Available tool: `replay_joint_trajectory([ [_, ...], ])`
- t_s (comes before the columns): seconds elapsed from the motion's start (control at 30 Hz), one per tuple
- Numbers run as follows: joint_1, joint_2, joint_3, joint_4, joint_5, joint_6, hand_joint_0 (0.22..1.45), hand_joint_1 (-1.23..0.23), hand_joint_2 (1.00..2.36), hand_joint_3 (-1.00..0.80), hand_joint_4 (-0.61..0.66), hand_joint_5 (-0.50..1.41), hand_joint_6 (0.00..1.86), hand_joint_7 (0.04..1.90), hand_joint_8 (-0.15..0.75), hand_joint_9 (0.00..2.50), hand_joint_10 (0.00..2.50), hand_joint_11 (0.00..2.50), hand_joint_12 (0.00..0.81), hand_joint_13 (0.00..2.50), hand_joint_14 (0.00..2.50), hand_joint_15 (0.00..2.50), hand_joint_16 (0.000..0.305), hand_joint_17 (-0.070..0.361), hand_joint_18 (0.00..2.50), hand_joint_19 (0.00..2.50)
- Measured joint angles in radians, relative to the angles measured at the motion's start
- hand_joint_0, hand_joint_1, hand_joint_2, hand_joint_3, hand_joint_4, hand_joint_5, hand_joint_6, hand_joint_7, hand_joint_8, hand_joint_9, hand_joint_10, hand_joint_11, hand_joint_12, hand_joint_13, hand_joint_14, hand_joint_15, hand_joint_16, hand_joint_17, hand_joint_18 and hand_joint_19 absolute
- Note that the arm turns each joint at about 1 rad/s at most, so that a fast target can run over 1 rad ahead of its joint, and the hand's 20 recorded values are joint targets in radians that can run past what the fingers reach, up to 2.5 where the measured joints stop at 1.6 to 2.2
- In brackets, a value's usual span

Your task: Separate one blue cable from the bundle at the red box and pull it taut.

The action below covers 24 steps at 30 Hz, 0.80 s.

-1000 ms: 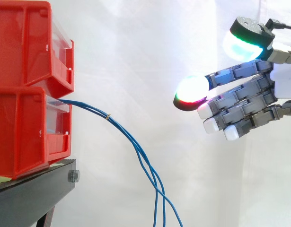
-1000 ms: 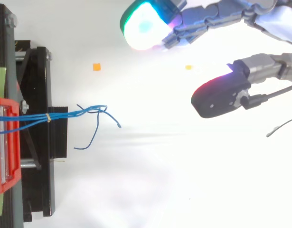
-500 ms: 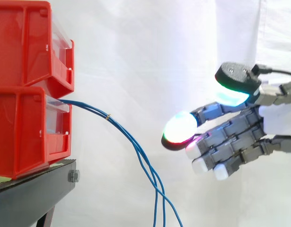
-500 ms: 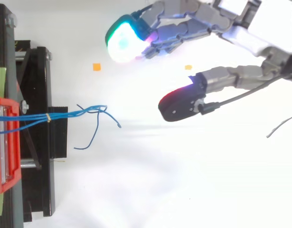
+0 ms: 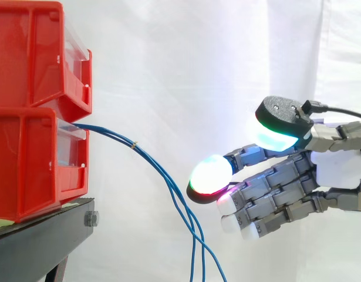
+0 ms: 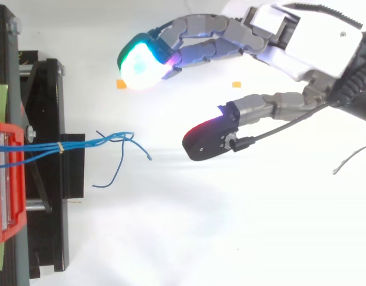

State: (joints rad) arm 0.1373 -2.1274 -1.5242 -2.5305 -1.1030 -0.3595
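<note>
Blue cables (image 6: 87, 142) run out of the lower of 2 stacked red bins (image 5: 27, 158) on the black stand (image 5: 39, 244). Small yellow tie (image 5: 134, 144) binds them just past the bin front. Beyond it they droop slack to the bottom edge of the side view. Strands lie close together, none pulled apart. Hand (image 5: 338, 170) hangs right of the cables, apart from them, fingers loosely extended, thumb spread away, nothing held. Leading fingertip (image 5: 211, 175) glows white, green and red, near the drooping strands, no contact. Top view: loose cable ends fan out past the stand, with a clear gap to the hand.
</note>
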Motion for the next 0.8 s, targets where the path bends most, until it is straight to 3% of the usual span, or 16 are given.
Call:
replay_joint_trajectory([
  [0.2,-0.005,-0.026,0.030,0.004,-0.016,0.006,0.56,-0.69,1.00,-0.50,0.33,-0.18,0.50,0.81,0.332,0.58,0.01,0.48,0.335,0.53,0.01,0.28,0.036,0.080,0.40,0.27],
  [0.47,-0.010,-0.102,0.107,0.000,-0.067,0.055,0.56,-0.69,1.00,-0.50,0.33,-0.18,0.50,0.82,0.334,0.58,0.01,0.49,0.336,0.53,0.01,0.27,0.036,0.081,0.40,0.28],
  [0.8,-0.007,-0.110,0.120,0.007,-0.087,0.061,0.56,-0.68,1.00,-0.50,0.34,-0.18,0.50,0.84,0.334,0.59,0.01,0.48,0.337,0.53,0.01,0.28,0.036,0.081,0.40,0.29],
])
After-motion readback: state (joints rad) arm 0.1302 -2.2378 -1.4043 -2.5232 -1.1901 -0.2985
